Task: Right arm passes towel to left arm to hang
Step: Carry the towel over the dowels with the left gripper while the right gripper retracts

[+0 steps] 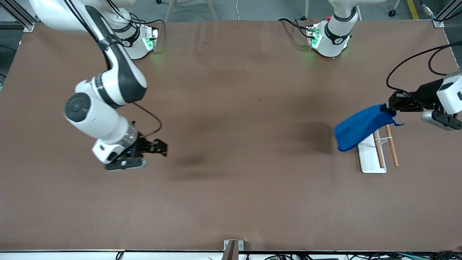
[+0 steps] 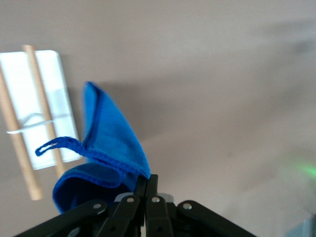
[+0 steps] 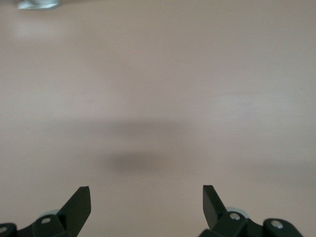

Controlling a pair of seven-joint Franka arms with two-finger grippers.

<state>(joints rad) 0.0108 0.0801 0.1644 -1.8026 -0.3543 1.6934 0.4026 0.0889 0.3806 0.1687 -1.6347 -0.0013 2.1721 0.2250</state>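
a brown table (image 1: 231, 151) is filling the front view, with two white robot arms reaching over it from their bases along the top edge.

the left gripper (image 1: 389, 107) is hanging in the air at the left arm's end of the table, over the rack end that lies farther from the front camera. its fingers are pressed together, pinching one corner of the towel (image 1: 359, 126). the towel is a small bright blue cloth, and it is draping down and away from the pinched corner toward the middle of the table, covering part of the rack. in the left wrist view the left gripper (image 2: 146, 193) is clamping the towel (image 2: 111, 143) at a hemmed edge, and a short hanging loop is sticking out from a corner.

the rack (image 1: 371, 157) is a flat white base sitting on the table, with two thin wooden rods (image 1: 391, 145) running along it side by side.

the right gripper (image 1: 161, 148) is hovering over bare table at the right arm's end, well apart from the towel. its fingers are spread wide and holding nothing, as the right wrist view shows, with the right gripper (image 3: 146, 205) over plain brown surface.
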